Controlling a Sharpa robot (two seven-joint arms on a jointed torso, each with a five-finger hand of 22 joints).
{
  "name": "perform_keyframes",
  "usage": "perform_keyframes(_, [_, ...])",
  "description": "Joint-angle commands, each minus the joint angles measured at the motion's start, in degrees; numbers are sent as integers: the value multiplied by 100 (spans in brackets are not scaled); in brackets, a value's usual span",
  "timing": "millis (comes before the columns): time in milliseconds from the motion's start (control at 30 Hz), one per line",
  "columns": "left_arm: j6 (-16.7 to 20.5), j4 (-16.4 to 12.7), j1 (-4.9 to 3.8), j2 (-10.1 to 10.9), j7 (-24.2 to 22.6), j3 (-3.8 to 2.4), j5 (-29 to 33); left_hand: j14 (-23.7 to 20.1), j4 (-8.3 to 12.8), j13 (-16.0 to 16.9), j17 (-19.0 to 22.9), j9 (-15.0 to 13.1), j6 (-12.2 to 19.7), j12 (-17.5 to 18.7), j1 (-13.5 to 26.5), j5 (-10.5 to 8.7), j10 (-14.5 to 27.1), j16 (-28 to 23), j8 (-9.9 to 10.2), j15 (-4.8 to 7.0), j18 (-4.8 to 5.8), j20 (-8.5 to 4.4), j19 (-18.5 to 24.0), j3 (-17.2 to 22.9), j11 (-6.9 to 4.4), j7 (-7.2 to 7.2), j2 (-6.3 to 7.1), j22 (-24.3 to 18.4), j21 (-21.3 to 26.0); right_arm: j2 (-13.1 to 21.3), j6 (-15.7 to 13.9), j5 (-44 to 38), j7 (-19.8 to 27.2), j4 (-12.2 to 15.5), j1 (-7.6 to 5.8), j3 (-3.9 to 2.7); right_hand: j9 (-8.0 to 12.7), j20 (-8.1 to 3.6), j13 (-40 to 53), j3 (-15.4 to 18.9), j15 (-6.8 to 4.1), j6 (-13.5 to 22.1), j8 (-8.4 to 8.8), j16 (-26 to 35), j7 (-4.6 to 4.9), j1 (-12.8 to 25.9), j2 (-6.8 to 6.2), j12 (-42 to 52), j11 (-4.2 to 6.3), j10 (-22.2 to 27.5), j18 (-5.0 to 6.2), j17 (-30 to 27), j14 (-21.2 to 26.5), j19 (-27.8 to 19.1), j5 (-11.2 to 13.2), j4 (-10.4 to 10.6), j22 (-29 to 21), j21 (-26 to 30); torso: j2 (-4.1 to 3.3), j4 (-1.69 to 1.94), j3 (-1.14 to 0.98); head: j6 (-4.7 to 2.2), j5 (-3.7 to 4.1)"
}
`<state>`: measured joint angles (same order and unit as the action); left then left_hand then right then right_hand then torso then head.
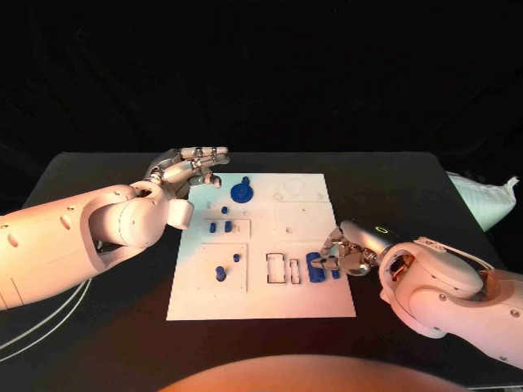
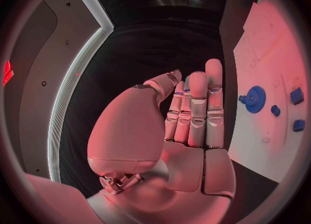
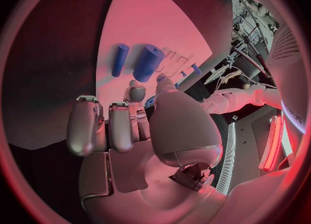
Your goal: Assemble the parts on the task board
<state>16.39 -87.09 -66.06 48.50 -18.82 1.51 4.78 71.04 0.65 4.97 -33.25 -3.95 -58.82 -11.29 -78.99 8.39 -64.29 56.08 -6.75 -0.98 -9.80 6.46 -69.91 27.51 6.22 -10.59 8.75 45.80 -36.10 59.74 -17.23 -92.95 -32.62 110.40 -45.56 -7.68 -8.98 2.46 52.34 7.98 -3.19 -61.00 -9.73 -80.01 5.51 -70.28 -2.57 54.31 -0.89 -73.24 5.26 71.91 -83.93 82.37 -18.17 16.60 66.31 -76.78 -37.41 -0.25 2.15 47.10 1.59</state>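
The black tabletop (image 1: 120, 167) carries the white task board (image 1: 303, 302) at its centre. Blue parts (image 1: 240, 193) lie in the board's recesses. The left hand (image 1: 191, 169) hovers at the board's far-left corner, fingers (image 2: 197, 107) straight together, holding nothing. The right hand (image 1: 350, 255) sits at the near-right edge; whether its curled fingers (image 3: 87, 130) grip a part, I cannot tell.

The supporting surface is a flat black table (image 1: 109, 171) with a matte top. A white rectangular task board (image 1: 303, 302) lies flat on it, centred, with its long sides running from near to far (the board carries shallow rectangular and round recesses and small blue parts). At the far right edge of the table sits a white crumpled bag-like object (image 1: 488, 200), well apart from the board; whether it rests on the table or just beyond it cannot be determined.
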Motion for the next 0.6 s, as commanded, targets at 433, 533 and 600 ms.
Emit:
perform_keyframes(433, [-117, 1, 11, -13, -11, 0, -22, -52, 6, 9, 25, 1, 53, -43, 19, 7, 47, -27, -28, -1, -66, 9, 35, -34, -4, -1, -45, -11, 30, -265, 668, -252, -144, -259, 64, 12, -56, 6, 161, 81, -22, -5, -77, -35, -4, 79, 59, 126, 4, -9, -74, 2, -320, 23, 44, 7, 21, -27, -2, -5, 3, 55, -36])
perform_keyframes(533, [-121, 1, 12, -12, -5, 1, -22, -52, 6, 9, 25, 1, 53, -43, 19, 7, 47, -27, -28, -1, -66, 9, 35, -34, -4, -1, -45, -11, 30, -314, 709, -262, -147, -296, 92, 14, -69, 6, 170, 86, -24, -8, -88, -32, -7, 70, 77, 123, 7, -3, -75, -5, -318, 22, 42, 3, 26, -30, -6, -6, 2, 57, -43])
perform_keyframes(600, [-124, 0, 13, -11, -3, 1, -22, -52, 6, 9, 25, 1, 53, -43, 19, 7, 47, -27, -28, -1, -66, 9, 35, -34, -4, -1, -45, -11, 30, -345, 723, -267, -148, -319, 116, 15, -83, 5, 191, 90, -26, -7, -98, -33, -9, 49, 97, 129, 10, -1, -75, -4, -317, 21, 29, -2, 27, -30, -8, -2, 3, 77, -57])
